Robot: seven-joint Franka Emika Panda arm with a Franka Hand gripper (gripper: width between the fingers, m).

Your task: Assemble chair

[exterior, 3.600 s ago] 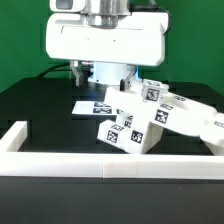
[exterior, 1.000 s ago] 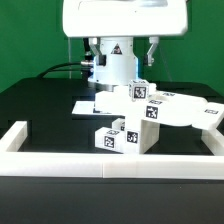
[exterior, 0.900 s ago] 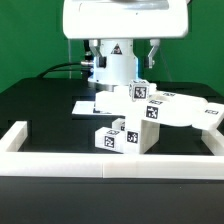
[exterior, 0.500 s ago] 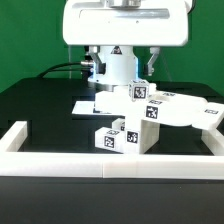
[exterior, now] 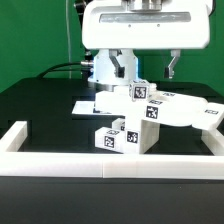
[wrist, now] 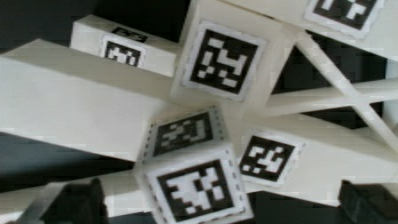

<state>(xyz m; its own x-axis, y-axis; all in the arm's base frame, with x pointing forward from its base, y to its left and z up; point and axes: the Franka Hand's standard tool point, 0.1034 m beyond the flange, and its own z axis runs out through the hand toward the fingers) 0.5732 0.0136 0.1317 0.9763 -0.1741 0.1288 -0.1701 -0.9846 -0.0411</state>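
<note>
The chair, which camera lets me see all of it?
The exterior view. There the whole chair shows, lying on the black table behind the white wall, with its tagged pieces and their outline clear. The wrist view shows only a close-up of some chair pieces and tags, cut off at the edges.

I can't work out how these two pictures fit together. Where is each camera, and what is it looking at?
Exterior view: off the arm, low beyond the white border wall, facing the white tagged plastic chair parts; the open gripper hangs above.
Wrist view: on the wrist, looking closely at the parts; no fingers clearly visible.
Shared: the same chair parts.
</note>
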